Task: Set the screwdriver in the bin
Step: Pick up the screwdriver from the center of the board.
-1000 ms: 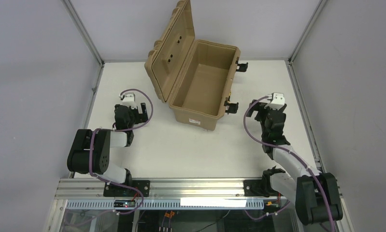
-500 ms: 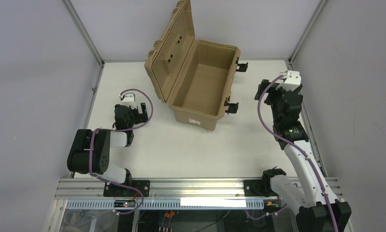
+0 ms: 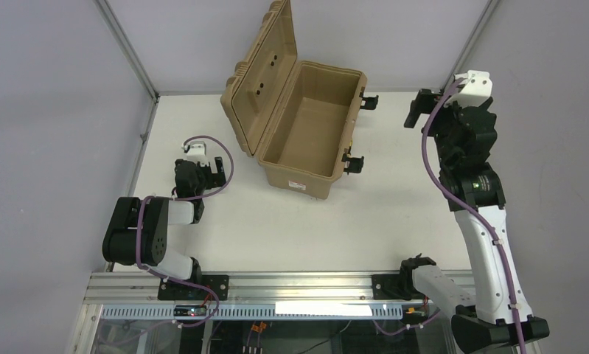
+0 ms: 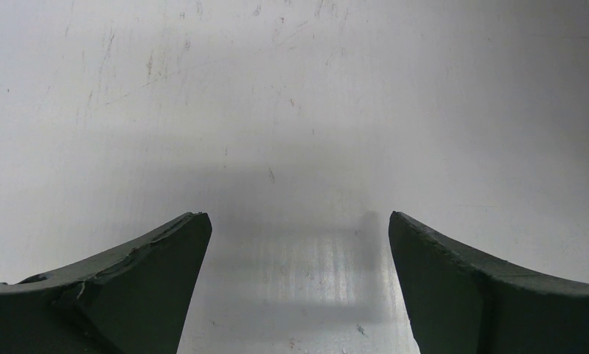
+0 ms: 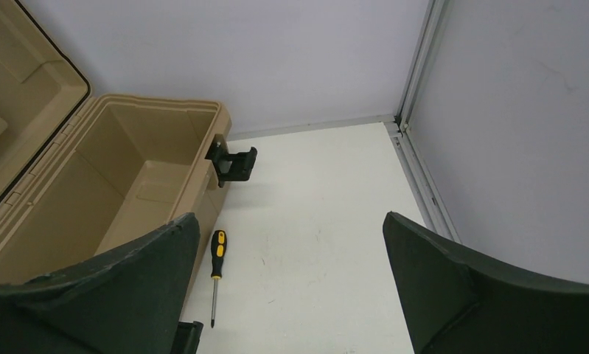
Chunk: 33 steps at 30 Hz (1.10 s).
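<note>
My right gripper (image 5: 289, 215) hangs high over the far right side of the table (image 5: 328, 243), fingers spread wide, holding nothing. My left gripper (image 4: 298, 215) sits low over the table, also wide open and empty. The screwdriver (image 5: 216, 274) lies flat on the table just beside the right wall of the bin (image 5: 155, 105), by the near latch. Its yellow and black handle points away from me and its thin shaft points toward me. The bin is open with its lid (image 5: 18, 74) up, and the part I can see holds nothing. I think the screwdriver is light and stiff, but it is round, so it may roll or slip. I would grab the fat handle, not the thin shaft. It lies close to the bin wall, so one finger has little room there, and I would come down slowly
</note>
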### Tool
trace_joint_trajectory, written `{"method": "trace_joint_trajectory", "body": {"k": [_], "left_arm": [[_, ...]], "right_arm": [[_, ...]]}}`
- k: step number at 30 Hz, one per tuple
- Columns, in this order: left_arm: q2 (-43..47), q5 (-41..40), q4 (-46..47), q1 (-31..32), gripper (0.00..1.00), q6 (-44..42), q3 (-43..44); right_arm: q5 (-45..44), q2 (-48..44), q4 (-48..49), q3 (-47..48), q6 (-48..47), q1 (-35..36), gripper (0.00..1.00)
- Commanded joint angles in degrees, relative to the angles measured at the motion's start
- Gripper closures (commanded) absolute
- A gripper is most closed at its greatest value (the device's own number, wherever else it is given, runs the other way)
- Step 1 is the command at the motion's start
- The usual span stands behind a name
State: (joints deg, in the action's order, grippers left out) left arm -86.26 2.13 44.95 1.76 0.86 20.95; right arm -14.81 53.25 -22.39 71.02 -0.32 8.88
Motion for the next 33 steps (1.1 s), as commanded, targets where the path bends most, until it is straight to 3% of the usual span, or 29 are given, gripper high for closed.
{"method": "trace_joint_trajectory", "body": {"k": [1, 12, 33], "left_arm": [[-0.1, 1.8, 1.5, -0.5, 0.01, 0.3, 0.7], [0.0, 2.9, 1.9, -1.1, 0.01, 0.5, 0.5], [0.0, 3.2, 2.0, -1.2, 0.01, 0.5, 0.5]], "right_arm": [[-2.3, 0.3, -4.7, 5.4, 0.2, 0.3, 0.01], [-2.4, 4.4, -13.5, 15.6, 1.9, 0.3, 0.01], [1.1, 16.2, -18.8, 18.8, 4.6, -0.2, 0.01]]}}
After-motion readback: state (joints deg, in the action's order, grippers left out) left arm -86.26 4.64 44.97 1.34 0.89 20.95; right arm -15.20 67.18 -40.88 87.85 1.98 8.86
